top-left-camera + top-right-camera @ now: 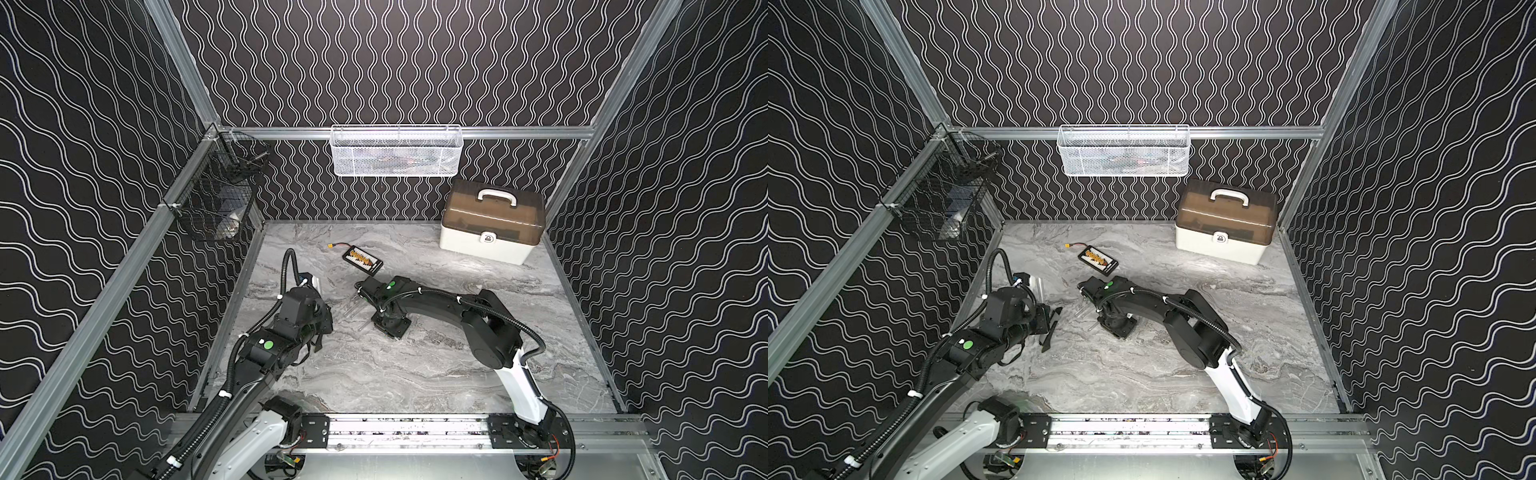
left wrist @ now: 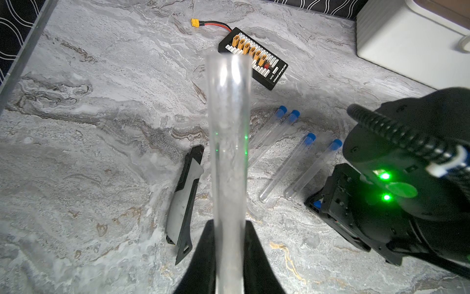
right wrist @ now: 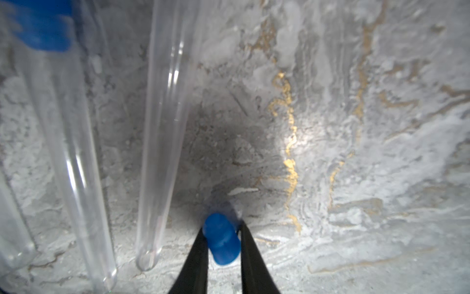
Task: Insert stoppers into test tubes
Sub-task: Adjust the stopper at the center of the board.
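The likeliest slip is at the right gripper (image 3: 222, 226). Its fingers press the loose stopper (image 3: 221, 241) from both sides, as far as the wrist view shows, but the plug sits skewed between them, low on the table (image 1: 415, 374) near its middle. Pinched off-axis, so small and smooth a plug may squirt out or twist as it lifts. It would then meet a tube mouth crooked. The round ends of the stoppered tubes (image 2: 287, 166) lie just beside this gripper, and a nudge could set them rolling.

The left gripper (image 2: 229, 223) is clamped tight on the held tube (image 2: 229, 127), low on its body, above the table toward the left edge. The tube is clear and looks slick, so I judge it could slide or tilt back under the push of insertion. If it dropped, it would land close to the utility knife (image 2: 184, 201).

The held tube is empty, its mouth open. Four tubes lie on the table, each with a blue stopper in its mouth and nothing else inside. The box (image 1: 492, 224) in the back right corner is shut, so its contents are hidden. The white mesh basket (image 1: 397, 153) above the back edge holds things too indistinct to name. The black wire basket (image 1: 212, 208) by the back left corner holds something pale that I cannot identify.
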